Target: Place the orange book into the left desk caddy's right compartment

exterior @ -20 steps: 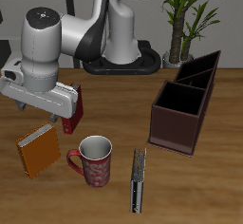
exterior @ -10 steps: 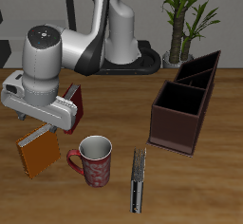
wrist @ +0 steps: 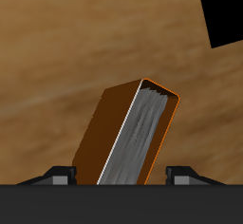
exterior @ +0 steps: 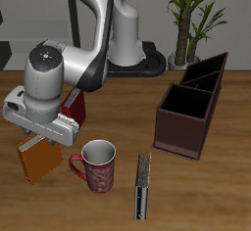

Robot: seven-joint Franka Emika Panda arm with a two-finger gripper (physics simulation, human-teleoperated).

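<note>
Gripper hovering over the orange book, jaws spread wide

The gripper (exterior: 39, 135) is hanging directly above the orange book (wrist: 133, 133) with its two fingers (wrist: 63, 177) parted widely, one on each side of the book, and it is not gripping anything. The book is standing tilted on the wooden table (exterior: 196, 191), near the front edge, showing its grey page edge to the wrist camera. Just beside the book a red patterned mug (exterior: 98, 165) is standing, and a slim grey-black book (exterior: 143, 186) is standing past the mug. A dark red book (exterior: 75, 108) is standing behind the arm. The left desk caddy (exterior: 186, 120) is sitting well apart, across the table.
</note>
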